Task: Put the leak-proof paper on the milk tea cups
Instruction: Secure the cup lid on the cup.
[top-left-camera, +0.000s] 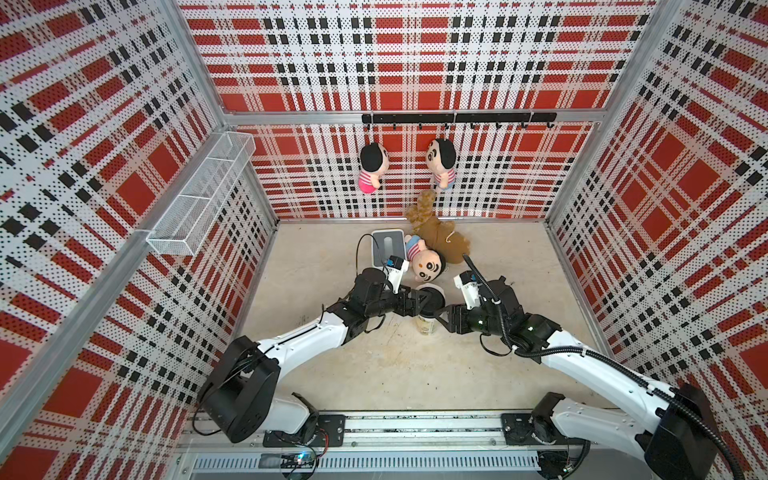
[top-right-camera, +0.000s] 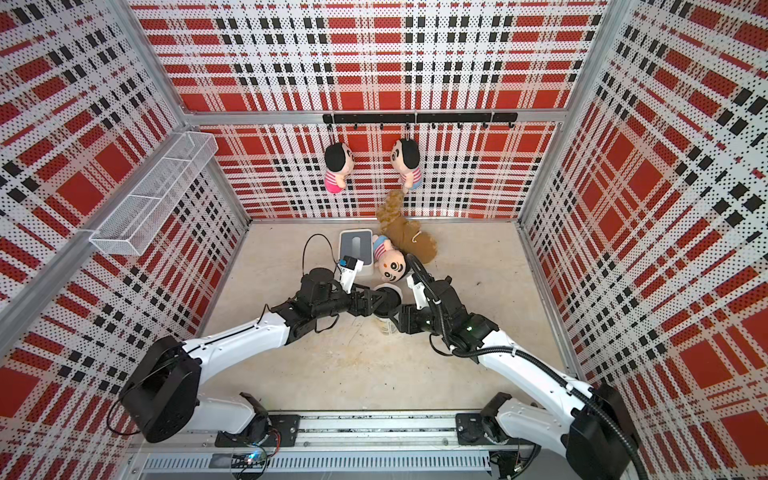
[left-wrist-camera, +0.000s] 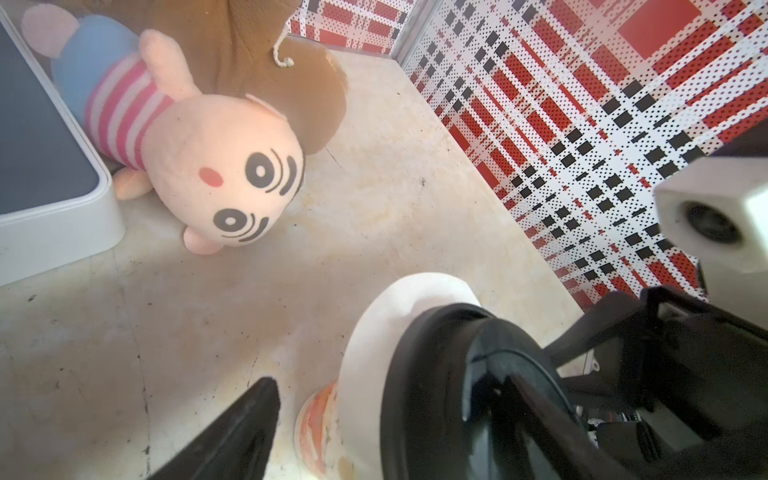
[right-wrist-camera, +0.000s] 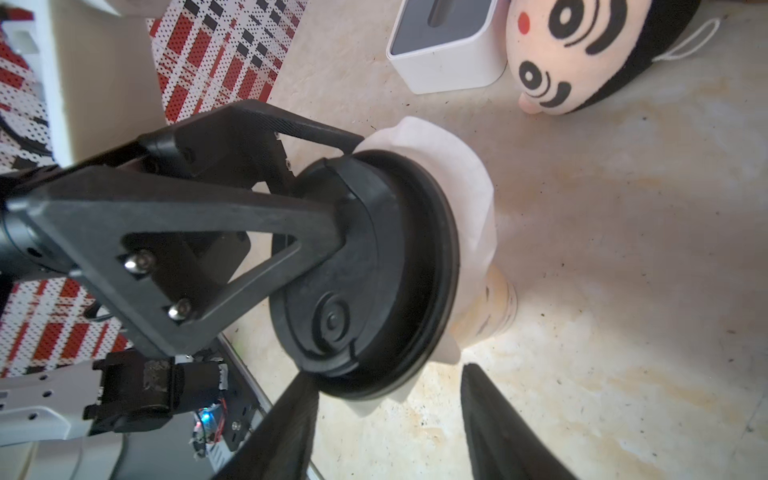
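Little seems left: the leak-proof paper (right-wrist-camera: 469, 187) is draped over the mouth of the cup (right-wrist-camera: 498, 301), under a black lid (right-wrist-camera: 365, 299). The left gripper (left-wrist-camera: 388, 380) is spread wide, nothing held, one finger (right-wrist-camera: 324, 216) laid on the lid. The right gripper (right-wrist-camera: 386, 376) is half open around the rim; a grip cannot be confirmed.

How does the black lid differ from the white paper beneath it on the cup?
The black lid is stiff and flat; the paper is whitish, thin and crumpled. The lid sits on top; the paper hangs out past its rim, down the cup. Both cap the cup.
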